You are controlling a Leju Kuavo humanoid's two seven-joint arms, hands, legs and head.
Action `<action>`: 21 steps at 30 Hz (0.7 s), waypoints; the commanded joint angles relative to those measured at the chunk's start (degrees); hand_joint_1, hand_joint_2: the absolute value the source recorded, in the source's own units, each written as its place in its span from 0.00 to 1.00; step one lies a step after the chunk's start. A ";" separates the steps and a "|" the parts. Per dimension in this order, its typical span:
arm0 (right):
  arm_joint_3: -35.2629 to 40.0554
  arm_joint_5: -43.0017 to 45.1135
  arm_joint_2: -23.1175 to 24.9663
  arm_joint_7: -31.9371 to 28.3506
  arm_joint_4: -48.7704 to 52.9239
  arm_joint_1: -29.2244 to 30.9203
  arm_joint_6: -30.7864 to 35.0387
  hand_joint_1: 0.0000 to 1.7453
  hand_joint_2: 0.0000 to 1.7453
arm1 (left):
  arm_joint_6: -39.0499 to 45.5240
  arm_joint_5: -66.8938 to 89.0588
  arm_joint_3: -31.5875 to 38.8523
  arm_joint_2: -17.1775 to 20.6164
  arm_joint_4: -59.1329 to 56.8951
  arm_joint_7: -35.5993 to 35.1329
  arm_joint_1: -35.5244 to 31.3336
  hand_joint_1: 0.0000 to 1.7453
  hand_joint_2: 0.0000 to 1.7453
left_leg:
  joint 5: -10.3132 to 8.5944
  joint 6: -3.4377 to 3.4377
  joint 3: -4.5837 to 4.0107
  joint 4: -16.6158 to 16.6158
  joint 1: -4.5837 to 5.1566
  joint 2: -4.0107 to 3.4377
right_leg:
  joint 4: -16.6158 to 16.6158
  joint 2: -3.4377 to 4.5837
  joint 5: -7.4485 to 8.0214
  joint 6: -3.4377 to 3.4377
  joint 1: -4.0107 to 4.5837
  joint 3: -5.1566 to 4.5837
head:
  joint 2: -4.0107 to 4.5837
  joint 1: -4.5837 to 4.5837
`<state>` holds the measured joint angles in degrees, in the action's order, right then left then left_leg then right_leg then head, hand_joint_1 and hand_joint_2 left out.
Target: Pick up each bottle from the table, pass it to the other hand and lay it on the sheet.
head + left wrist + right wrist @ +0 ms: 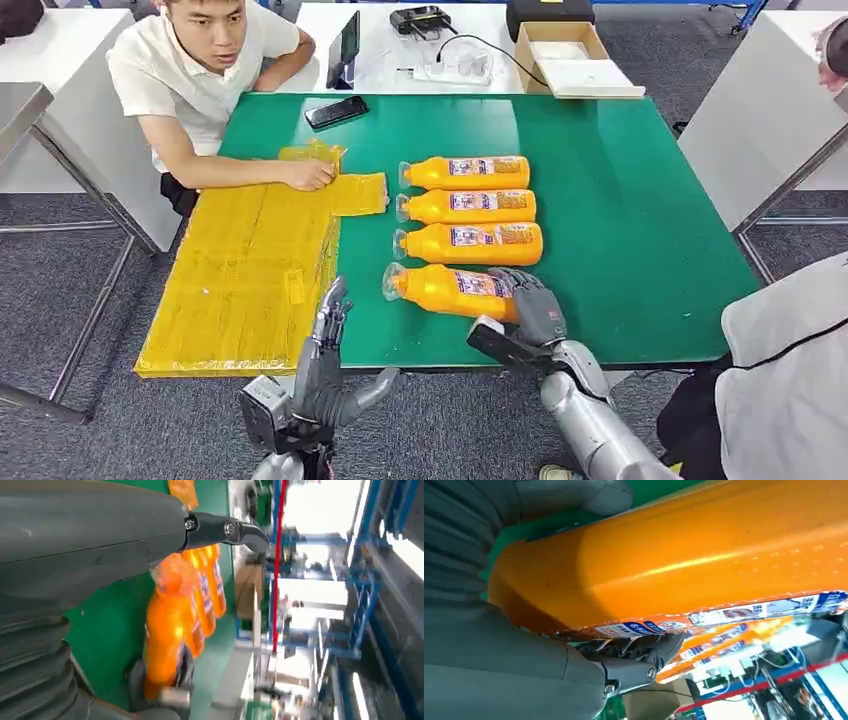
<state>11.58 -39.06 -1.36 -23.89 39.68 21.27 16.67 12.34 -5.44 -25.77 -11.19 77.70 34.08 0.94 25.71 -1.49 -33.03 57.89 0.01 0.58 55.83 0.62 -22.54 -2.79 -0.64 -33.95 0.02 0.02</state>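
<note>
— So why is the right hand (530, 300) on the nearest bottle (450, 289)?
— It wraps the base end of that bottle, which lies on the green table (620, 230), likely to lift it first. The left hand (325, 345) waits near the yellow sheet (240, 280), fingers apart, holding nothing.
— And the room?
— Grey floor, white tables around; a person's hand (310, 175) rests on the sheet.

Person's forearm (235, 172) across yellow sheet (245, 285)
</note>
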 commanded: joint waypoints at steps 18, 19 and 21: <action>8.05 11.80 4.66 -1.24 31.24 -15.45 1.42 1.00 1.00 | -1.74 -11.76 -4.87 4.67 -0.80 -4.23 2.23 0.00 1.00 | 0.05 0.09 -0.66 -0.05 -0.01 0.12 | -0.01 0.00 -0.08 0.07 -0.01 -0.63 | -0.02 0.00; 8.63 11.91 4.96 -1.06 30.15 -15.05 1.04 1.00 1.00 | -1.64 -10.89 -5.25 4.80 -0.63 -3.87 2.08 0.00 1.00 | 0.09 0.12 -0.55 -0.07 -0.01 0.07 | 0.00 0.01 -0.12 0.11 0.01 -0.54 | -0.02 0.00; 9.71 12.21 5.61 -1.15 28.46 -14.54 0.86 1.00 1.00 | -1.61 -10.29 -5.44 4.68 -0.54 -3.72 1.90 0.00 1.00 | 0.04 0.09 -0.65 -0.06 -0.02 0.11 | -0.02 0.01 -0.07 0.07 0.00 -0.61 | 0.00 0.00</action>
<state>15.84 -27.67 2.29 -25.05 70.58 5.02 18.73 11.02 -17.77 -27.65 -8.92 79.89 29.55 5.17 25.70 -1.48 -33.84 57.89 0.01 0.82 55.84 0.59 -22.59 -2.81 -0.67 -34.69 0.02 0.02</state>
